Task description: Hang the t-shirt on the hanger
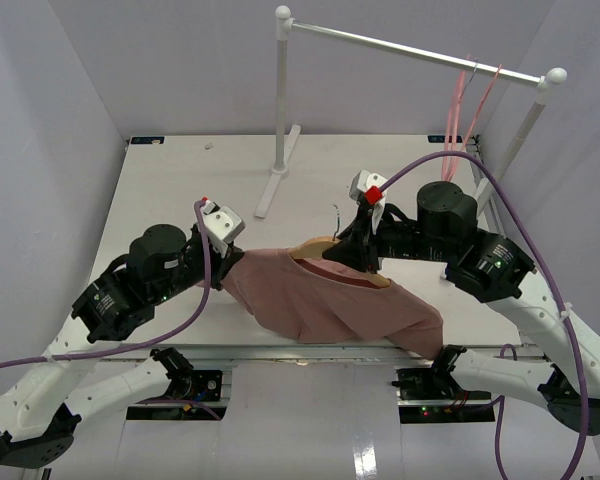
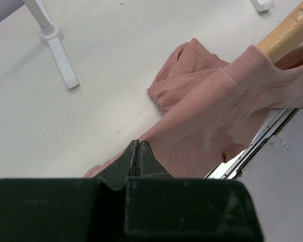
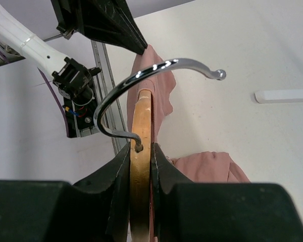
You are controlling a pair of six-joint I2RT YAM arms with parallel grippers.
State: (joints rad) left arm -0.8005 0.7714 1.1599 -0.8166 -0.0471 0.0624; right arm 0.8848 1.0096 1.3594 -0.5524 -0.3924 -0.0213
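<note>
Above the white surface [image 1: 180, 190], one dusty-pink t-shirt [image 1: 330, 300] hangs partly draped over one tan wooden hanger [image 1: 317, 244]. The knit is soft and wrinkled, with a ribbed hem band showing in the left wrist view. Its right part trails over the front edge of the surface. The wood is smooth and rounded, and its bare middle shows at the neck opening of the shirt.

The left claw [image 2: 138, 151] has its dark fingers pressed together, pinching the left edge of the t-shirt, and the fabric runs taut from there toward the hanger. The right claw [image 3: 140, 148] clamps the hanger's wooden neck from both sides, just beside the root of the shiny curved metal hook [image 3: 156, 70].

A white tubular rack [image 1: 410, 48] with ball ends stands at the back of the surface. Two thin pink wire hangers [image 1: 465, 105] hang from its rail on the right. A purple cable runs along each arm.
</note>
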